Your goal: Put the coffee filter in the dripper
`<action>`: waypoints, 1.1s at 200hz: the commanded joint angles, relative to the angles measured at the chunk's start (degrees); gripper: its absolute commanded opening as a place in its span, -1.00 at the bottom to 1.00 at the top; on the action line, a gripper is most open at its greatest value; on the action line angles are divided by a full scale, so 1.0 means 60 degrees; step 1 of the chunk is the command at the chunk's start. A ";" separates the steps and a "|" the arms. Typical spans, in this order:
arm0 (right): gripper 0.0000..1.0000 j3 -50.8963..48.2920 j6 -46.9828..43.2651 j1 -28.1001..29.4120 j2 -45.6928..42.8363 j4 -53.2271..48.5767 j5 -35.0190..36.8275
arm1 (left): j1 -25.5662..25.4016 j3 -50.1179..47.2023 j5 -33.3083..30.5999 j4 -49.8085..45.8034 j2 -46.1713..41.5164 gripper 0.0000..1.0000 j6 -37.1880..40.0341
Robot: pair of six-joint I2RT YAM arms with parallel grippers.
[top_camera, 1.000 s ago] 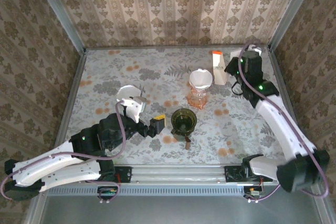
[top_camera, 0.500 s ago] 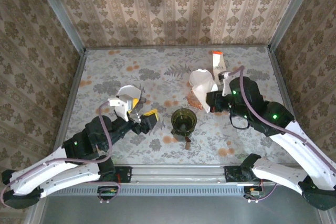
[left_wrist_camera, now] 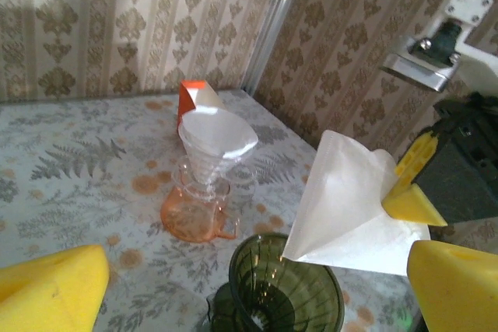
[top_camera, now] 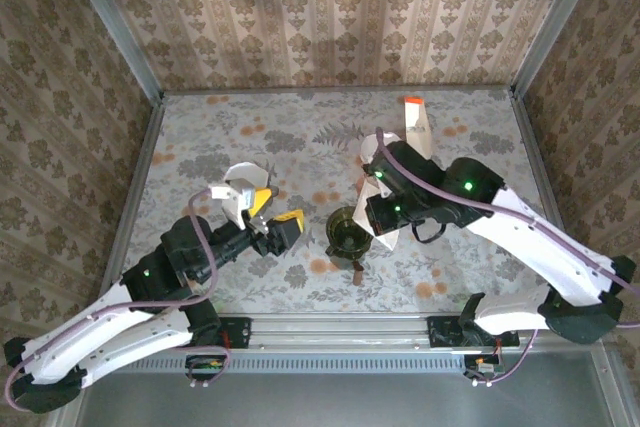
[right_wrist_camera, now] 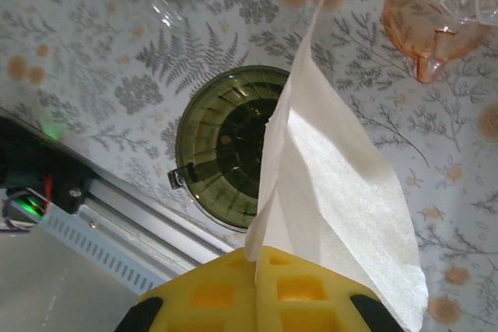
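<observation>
The right claw [right_wrist_camera: 258, 263] is clamped shut on the coffee filter [right_wrist_camera: 334, 192], pinching one edge of the folded white paper between its yellow fingers [right_wrist_camera: 210, 293]. The filter is flattened into a fan shape and hangs in the air over the green dripper [right_wrist_camera: 222, 145]. In the right wrist view it covers the dripper's right side, and its pointed end reaches on toward the far side. From the left wrist camera the filter [left_wrist_camera: 350, 204] sits just above and to the right of the dripper's open rim [left_wrist_camera: 284, 285], not seated inside. Whether the lowest corner brushes the rim cannot be told.

The green dripper [top_camera: 348, 232] stands upright on the floral surface [top_camera: 200, 147], near the middle and toward the near edge. The right arm reaches in over it from the right.

The left claw [top_camera: 275, 209] is spread wide with nothing between its fingers [left_wrist_camera: 50, 289]. It sits just left of the green dripper and faces it, apart from it.

Farther back and to the right stands a pink glass dripper [left_wrist_camera: 198, 207] with a white filter [left_wrist_camera: 218, 134] already nested in its cone. Behind it, at the far edge, is an orange and white carton [left_wrist_camera: 191, 95]. A white object [top_camera: 243, 185] lies on the surface by the left arm; what it is cannot be told
</observation>
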 commanded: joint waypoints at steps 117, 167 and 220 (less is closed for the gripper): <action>-0.97 0.1883 -0.0383 0.0417 0.3090 -0.1175 0.0152 | 0.1046 0.0282 0.1159 -0.1153 -0.0468 0.89 -0.0076; -0.97 0.1337 -0.0250 0.0447 0.3283 -0.0512 0.0008 | 0.1064 0.0080 0.1161 -0.1114 -0.0485 0.90 -0.0118; -0.96 0.0729 -0.0189 0.0462 0.3257 0.0098 -0.0072 | 0.1071 0.0005 0.1413 -0.1126 -0.0283 0.89 -0.0220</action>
